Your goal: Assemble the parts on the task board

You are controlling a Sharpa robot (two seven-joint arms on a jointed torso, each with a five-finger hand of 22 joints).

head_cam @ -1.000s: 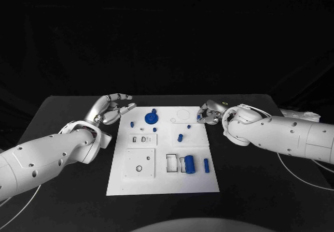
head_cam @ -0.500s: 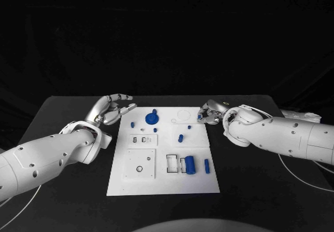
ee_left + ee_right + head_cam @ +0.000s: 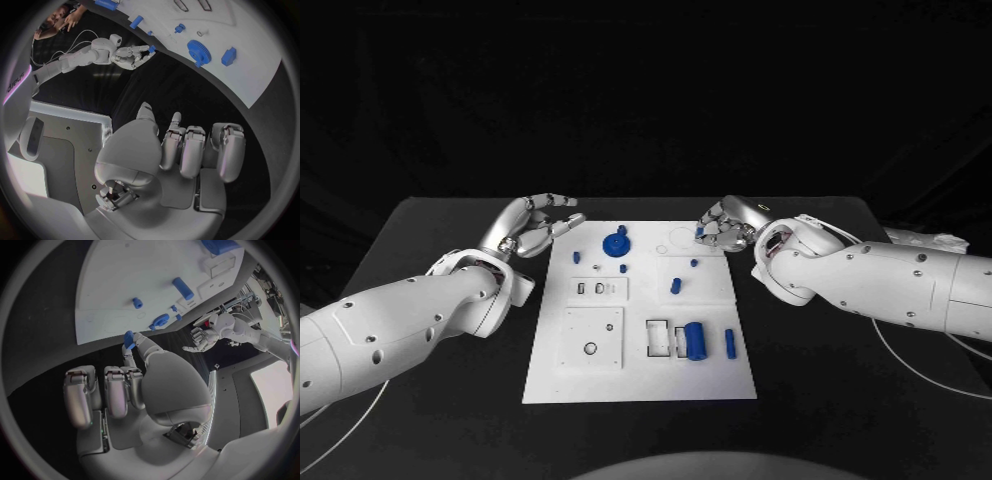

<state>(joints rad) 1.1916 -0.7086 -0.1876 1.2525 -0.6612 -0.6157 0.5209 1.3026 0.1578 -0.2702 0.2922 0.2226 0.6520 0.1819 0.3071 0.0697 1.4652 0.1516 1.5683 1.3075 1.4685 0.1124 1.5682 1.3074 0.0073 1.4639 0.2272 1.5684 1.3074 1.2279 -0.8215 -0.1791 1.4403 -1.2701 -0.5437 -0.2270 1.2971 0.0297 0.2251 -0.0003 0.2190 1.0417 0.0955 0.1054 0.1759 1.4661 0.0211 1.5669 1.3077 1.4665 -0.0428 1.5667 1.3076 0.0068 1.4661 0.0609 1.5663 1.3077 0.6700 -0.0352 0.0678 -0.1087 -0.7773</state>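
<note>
Parts (image 3: 694, 340) are mostly lying loose on the board (image 3: 640, 378), right hand (image 3: 723, 228) pinching a small blue piece (image 3: 129, 338), left hand (image 3: 538, 225) hovering empty, fingers loosely curled.

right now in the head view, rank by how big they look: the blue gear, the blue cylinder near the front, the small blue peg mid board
1. blue cylinder
2. blue gear, close to the cylinder in size, so unsure
3. small blue peg, clearly smallest

left robot hand (image 3: 181, 150) curled, task board (image 3: 250, 45), blue gear (image 3: 199, 50)

Blue parts (image 3: 694, 340) (scattered) on white task board (image 3: 639, 375)
</note>
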